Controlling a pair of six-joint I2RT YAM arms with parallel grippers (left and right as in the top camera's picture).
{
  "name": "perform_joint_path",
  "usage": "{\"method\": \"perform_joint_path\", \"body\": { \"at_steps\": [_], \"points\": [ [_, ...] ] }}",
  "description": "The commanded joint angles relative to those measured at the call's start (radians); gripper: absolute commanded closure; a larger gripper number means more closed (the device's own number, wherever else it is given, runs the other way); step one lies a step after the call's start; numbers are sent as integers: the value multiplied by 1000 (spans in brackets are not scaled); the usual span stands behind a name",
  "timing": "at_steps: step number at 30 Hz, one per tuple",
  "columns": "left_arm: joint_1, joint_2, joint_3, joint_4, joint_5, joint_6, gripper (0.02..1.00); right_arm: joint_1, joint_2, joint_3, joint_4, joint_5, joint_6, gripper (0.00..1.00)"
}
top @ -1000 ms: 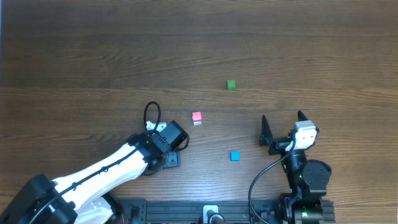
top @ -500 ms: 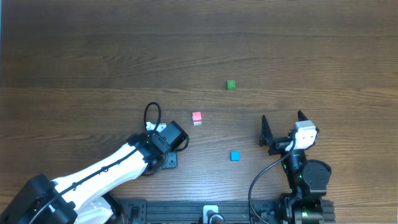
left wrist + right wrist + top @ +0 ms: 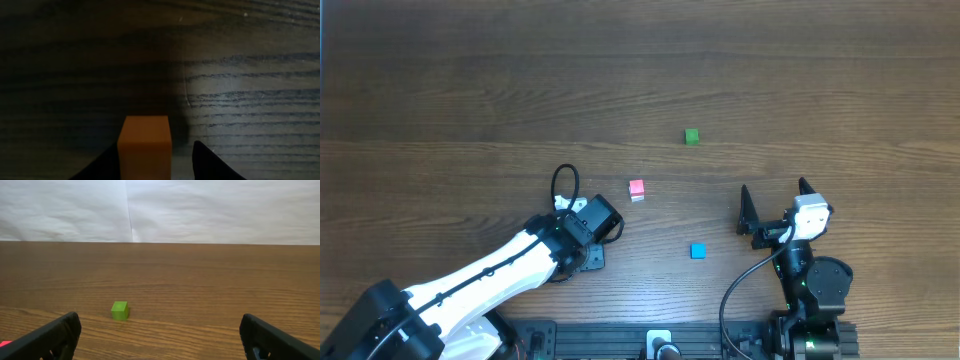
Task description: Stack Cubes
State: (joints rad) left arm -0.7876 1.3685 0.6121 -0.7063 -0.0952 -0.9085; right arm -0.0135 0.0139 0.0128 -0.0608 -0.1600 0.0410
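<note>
Pincers both apart: left pincer straddles orange cube (gap at one side); right pincer faces green cube.

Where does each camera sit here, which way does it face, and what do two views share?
Top view: fixed overhead, looking straight down on the wooden table; left arm and right arm stand along the bottom edge.
Left wrist view: close above the table, facing down; left gripper flanks an orange cube.
Right wrist view: low, facing level across the table to a white backdrop; right gripper open wide.
Shared: green cube in top and right wrist views.
</note>
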Motion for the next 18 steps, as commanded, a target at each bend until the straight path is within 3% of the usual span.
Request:
{"method": "perform_joint_path", "body": {
  "at_steps": [1,9,18],
  "points": [
    [7,-13,-8,-3,-37,10,579,-6,-7,-8,0,-11,-5,7],
    [30,-13,-10,-4,-40,10,599,-6,-7,-8,1,-11,-5,7],
    [29,-13,-10,-3,-36,10,691,-6,-7,-8,0,-11,-5,9]
  ]
}}
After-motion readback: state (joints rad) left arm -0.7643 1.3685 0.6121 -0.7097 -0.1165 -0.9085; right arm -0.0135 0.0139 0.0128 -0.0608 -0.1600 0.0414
